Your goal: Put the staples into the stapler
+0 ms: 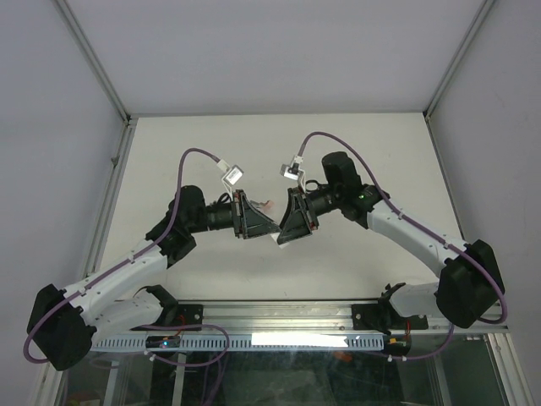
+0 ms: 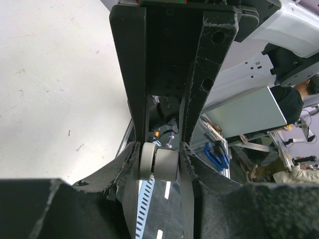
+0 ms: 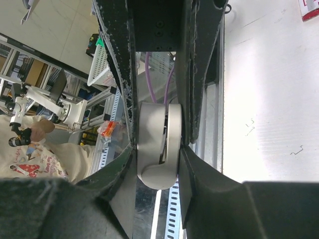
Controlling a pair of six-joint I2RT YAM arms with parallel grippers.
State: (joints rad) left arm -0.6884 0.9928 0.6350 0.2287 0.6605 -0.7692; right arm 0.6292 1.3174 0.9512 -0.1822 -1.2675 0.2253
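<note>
– what's the left gripper (image 2: 158,155) got?
– it's nearly closed, its fingers pressing both sides of the stapler (image 2: 167,164), up above the table (image 1: 169,169).
– and the right gripper (image 3: 158,149)?
– part closed, pinching the same stapler from the other side. the stapler sits right between the two, which are nose to nose.

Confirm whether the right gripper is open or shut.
Shut on the stapler: in the right wrist view, the right gripper has both fingers pressed against the pale body's sides, with no gap.
</note>
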